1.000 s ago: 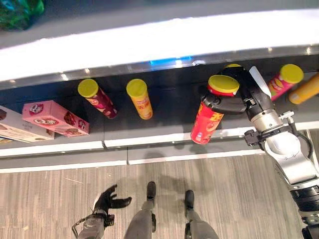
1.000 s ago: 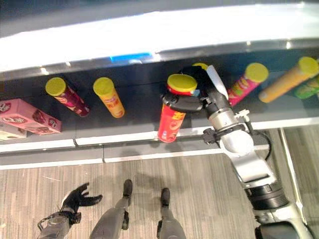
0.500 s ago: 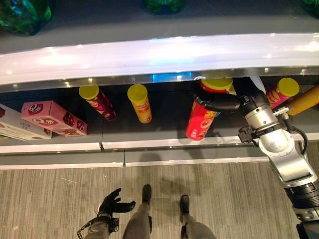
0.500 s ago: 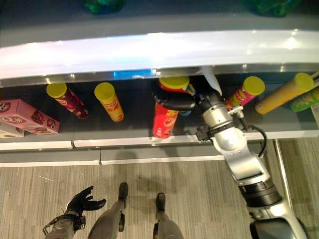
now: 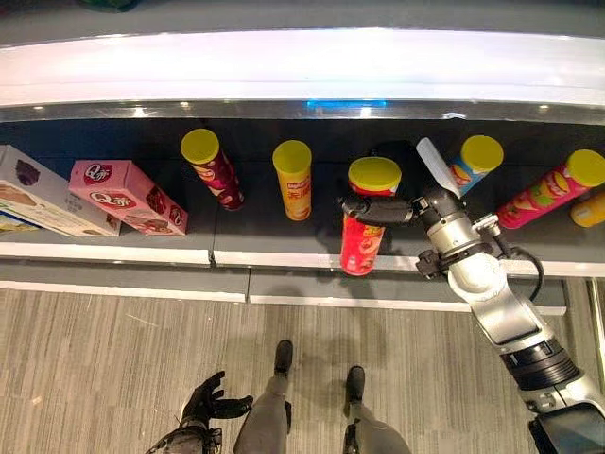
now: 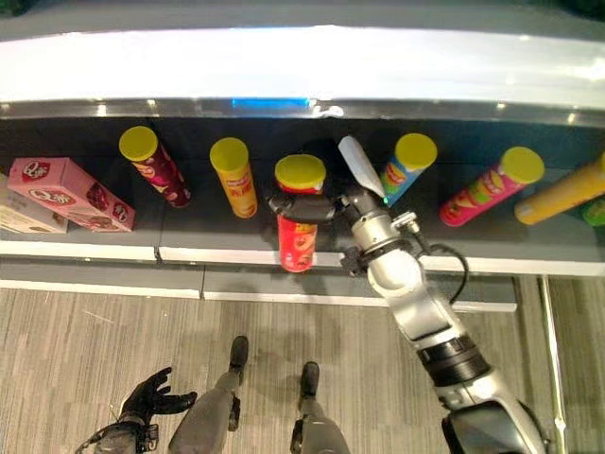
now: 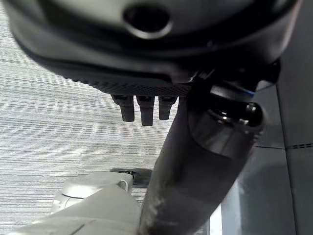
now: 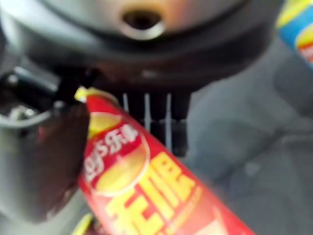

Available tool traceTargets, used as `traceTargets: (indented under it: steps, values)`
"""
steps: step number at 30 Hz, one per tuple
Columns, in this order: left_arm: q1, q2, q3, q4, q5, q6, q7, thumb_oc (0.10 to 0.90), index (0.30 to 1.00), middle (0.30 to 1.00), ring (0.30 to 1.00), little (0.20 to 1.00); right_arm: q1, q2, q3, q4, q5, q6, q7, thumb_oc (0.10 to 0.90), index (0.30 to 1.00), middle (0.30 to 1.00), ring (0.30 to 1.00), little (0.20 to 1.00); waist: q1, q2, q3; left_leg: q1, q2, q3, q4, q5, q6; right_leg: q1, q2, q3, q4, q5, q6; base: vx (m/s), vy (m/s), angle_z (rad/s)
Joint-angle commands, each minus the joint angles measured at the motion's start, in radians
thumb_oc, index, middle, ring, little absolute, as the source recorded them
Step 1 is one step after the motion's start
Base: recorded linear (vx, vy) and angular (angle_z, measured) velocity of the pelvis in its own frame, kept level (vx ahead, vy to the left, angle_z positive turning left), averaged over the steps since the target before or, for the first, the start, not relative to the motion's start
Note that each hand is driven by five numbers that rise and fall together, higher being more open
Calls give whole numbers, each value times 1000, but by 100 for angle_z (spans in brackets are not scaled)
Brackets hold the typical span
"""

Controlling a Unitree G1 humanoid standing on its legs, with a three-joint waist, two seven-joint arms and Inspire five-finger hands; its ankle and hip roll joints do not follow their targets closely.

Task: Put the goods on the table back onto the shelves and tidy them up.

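At the far left of the shelf [image 5: 113, 253] lay a pale box [image 5: 38, 194], and just right of it a pink box [image 5: 128, 196] resting flat and angled. Low and near, over the floor, the left hand [image 5: 210, 405] hung idle with its fingers loosely spread and nothing in it.

Further right stood a dark red can [image 5: 214, 169] with a yellow lid, and beside it an orange can [image 5: 296, 180], both upright on the dark shelf surface and apart from each other.

Next came the task's thing in hand: the red can [image 5: 362, 230], yellow-lidded, upright, with its base at the front lip of the shelf. The right hand [image 5: 402, 209] was wrapped round its upper part just under the lid, thumb curled across the front and the fingers behind. The right wrist view showed the red can's printed wall lying close against the palm. Whether the base already bore on the shelf could not be told.

To the right of the arm stood a blue can [image 5: 470, 163], then a pink can [image 5: 553, 188] leaning, and an orange-yellow item [image 5: 589, 209] at the edge.

The step in hand seemed to be setting the red can into the row. The next move would likely call for pushing it deeper, in line with the orange can and clear of the blue one, then loosening the fingers without tipping it.
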Motion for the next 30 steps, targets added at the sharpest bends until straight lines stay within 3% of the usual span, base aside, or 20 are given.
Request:
traceTargets:
  steps: [1,12,21,30]
  values:
    - [17,73,-42,5,3,-26,28,800,900,900,900,900,-127,-56,-59,-69,-70,-63,-112,400,300,300,300,300,6,-7,-65,-7,86,1,25,-87,-100,36,-149,-34,94,-129,164,-7,7,12]
    - [-5,73,-66,40,22,-36,54,800,900,900,900,900,-149,-61,-144,-113,-187,-60,-229,400,300,300,300,300,27,4,-20,-90,73,-23,59,-87,-98,-19,-157,-67,130,-130,165,-14,2,9]
    - [-64,71,-89,71,16,-46,83,800,900,900,900,900,-243,-38,-138,-152,-237,-67,-283,400,300,300,300,300,35,22,37,-182,65,-44,128,-99,-92,-106,-169,-88,205,-147,156,-55,-11,3]
    - [-95,61,-114,89,29,-47,111,800,900,900,900,900,-285,-13,-127,-166,-309,-56,-333,400,300,300,300,300,33,26,42,-202,63,-54,114,-88,-94,-130,-168,-91,216,-155,154,-17,2,8]
